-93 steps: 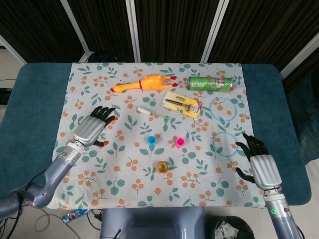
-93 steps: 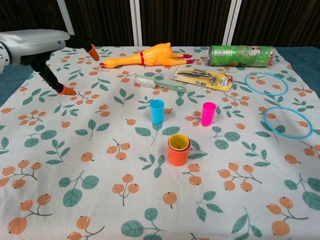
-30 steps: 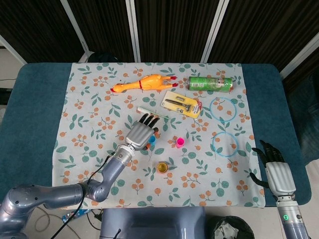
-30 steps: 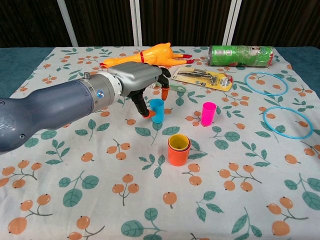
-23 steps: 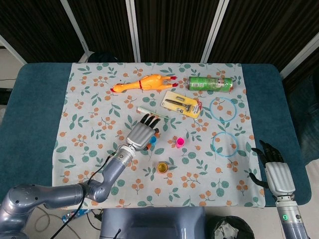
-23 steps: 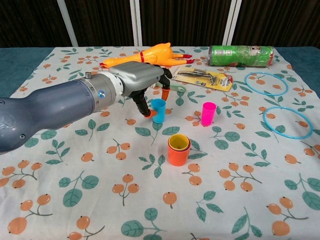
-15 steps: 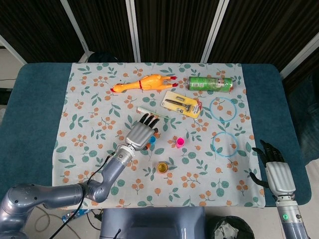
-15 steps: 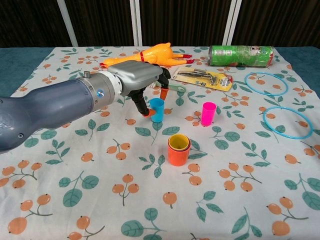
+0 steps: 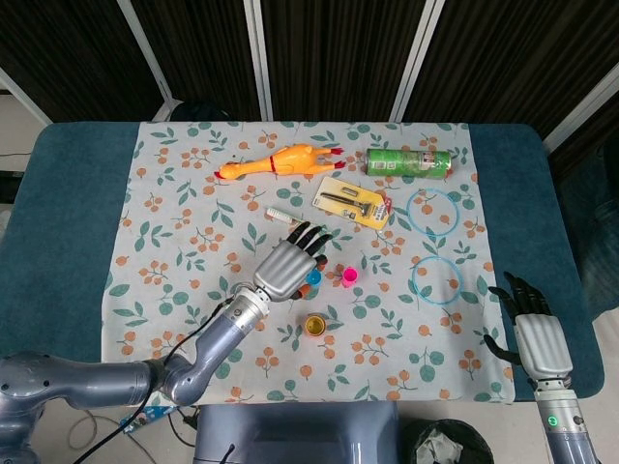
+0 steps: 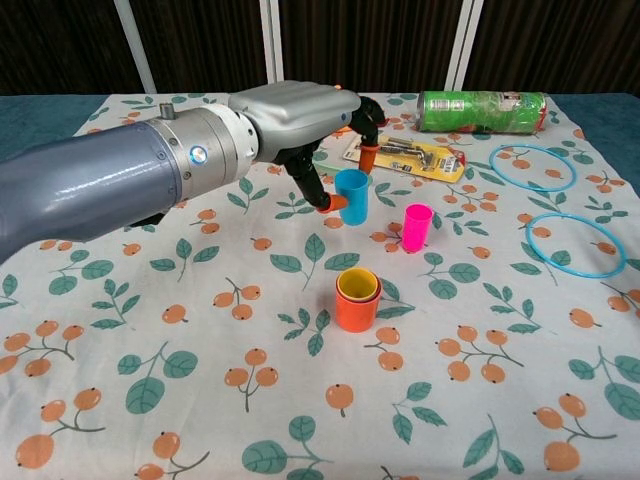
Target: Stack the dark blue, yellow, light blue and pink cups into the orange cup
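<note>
My left hand (image 9: pixel 287 268) (image 10: pixel 300 115) pinches the light blue cup (image 9: pixel 312 278) (image 10: pixel 351 196) between thumb and fingers and holds it upright above the cloth. The pink cup (image 9: pixel 350 275) (image 10: pixel 417 227) stands just right of it. In front stands the orange cup (image 9: pixel 315 325) (image 10: pixel 357 305) with the yellow cup (image 10: pixel 357 284) nested inside; no dark blue cup shows. My right hand (image 9: pixel 535 333) hovers at the table's front right edge, fingers apart and holding nothing, and shows only in the head view.
Along the back lie a rubber chicken (image 9: pixel 276 161), a green can (image 9: pixel 408 162) (image 10: pixel 482 110) and a razor pack (image 9: pixel 353 202) (image 10: pixel 410 152). Two blue rings (image 9: pixel 433 213) (image 9: pixel 436 280) lie to the right. A toothbrush (image 9: pixel 279 212) lies partly behind my left hand.
My left hand has closed on the light blue cup, lifted it off the cloth and carried it a little to the right. The right hand has moved a little to the right.
</note>
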Tool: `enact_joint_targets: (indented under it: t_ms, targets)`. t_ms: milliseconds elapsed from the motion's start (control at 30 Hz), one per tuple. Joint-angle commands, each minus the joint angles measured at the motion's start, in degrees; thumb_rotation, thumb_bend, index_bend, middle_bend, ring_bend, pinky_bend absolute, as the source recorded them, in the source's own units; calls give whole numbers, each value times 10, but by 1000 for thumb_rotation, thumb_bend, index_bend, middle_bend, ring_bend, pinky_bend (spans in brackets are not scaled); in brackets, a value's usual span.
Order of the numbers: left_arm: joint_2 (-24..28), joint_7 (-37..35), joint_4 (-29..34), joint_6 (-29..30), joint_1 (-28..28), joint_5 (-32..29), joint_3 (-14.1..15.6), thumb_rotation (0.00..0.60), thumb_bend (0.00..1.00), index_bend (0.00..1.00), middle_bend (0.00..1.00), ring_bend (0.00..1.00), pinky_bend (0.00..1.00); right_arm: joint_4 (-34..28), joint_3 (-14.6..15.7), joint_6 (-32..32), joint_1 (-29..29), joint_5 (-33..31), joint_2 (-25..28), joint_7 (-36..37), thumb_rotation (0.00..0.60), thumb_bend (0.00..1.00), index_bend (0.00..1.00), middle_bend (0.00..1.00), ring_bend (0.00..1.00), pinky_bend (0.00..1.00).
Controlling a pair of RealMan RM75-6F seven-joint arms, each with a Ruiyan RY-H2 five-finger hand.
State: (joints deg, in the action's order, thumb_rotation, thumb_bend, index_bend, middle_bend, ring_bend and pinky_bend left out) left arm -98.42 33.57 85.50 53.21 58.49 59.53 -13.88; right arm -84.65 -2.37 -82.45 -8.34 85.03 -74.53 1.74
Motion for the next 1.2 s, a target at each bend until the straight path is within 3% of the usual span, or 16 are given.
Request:
enact_joint_targets:
  t_ms: [33,433,833,1200]
  targets:
    - [25,-5,51,3,-1,7,-2,600,332,508,98,0,17,0,0,0,0,1,0,0,600,321,190,43,42,120]
    - [69,1,145,-20,3,-17,16,600,332,508,96,0,17,0,-3,1,2,0,-2,-5,600,321,190,42,41,120]
    - [75,33,150,-3,5,4,50,600,331,508,97,0,17,0,-5,4,3,-1,-4,-10,600,321,190,43,41,120]
    - [69,38,138,0,6,4,63,600,323,507,97,0,17,-1,-7,4,5,-1,-4,-10,600,321,190,42,42,120]
